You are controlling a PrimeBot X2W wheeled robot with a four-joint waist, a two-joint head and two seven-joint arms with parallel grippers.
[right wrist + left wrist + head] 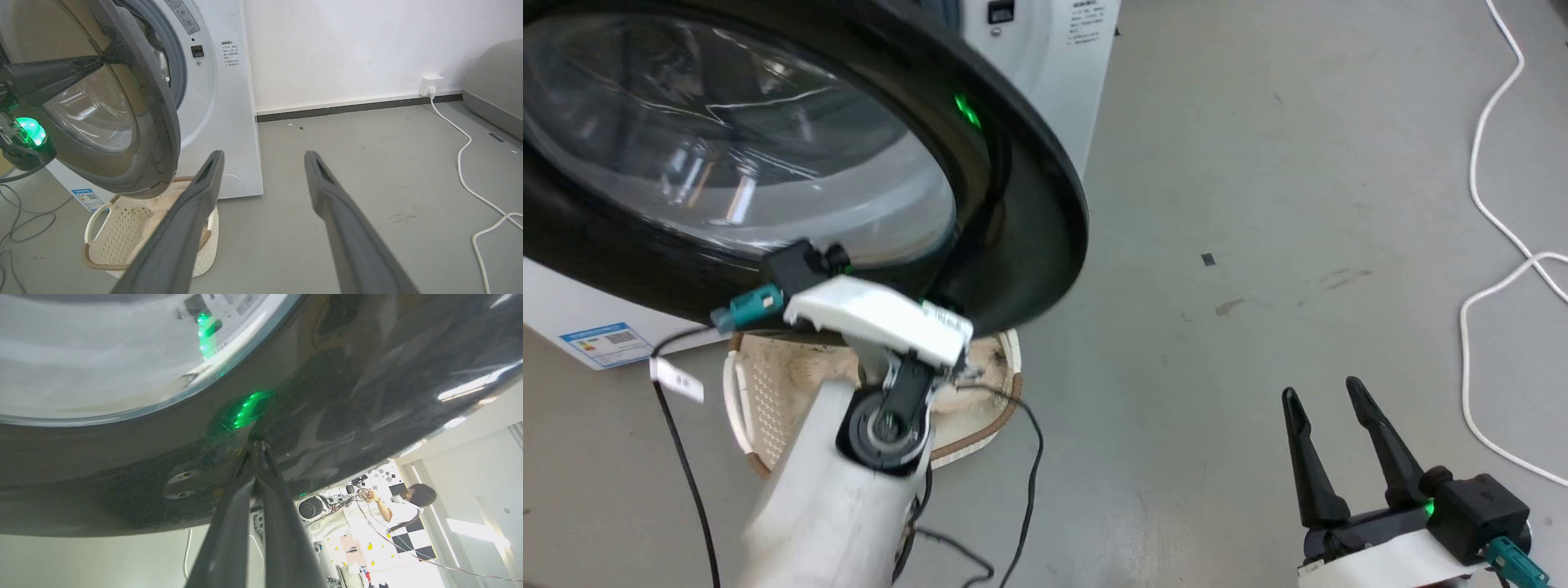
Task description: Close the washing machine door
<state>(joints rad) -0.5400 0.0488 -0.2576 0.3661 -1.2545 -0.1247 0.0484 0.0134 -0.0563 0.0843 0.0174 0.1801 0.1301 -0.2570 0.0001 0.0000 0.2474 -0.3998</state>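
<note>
While the shut, empty left hand [255, 444] presses the half-open washing machine door [1037, 212], I'd say it wants shoving home; the right hand [1321, 390] gapes empty.

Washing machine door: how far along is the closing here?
Done: the left gripper, shut, has its tips on the glossy outer face of the washing machine door. In hand: apparently pushing it toward the washing machine. Left: the door stands ajar, with a gap showing in the right wrist view, so it must swing shut. The right gripper hangs open, idle.
</note>
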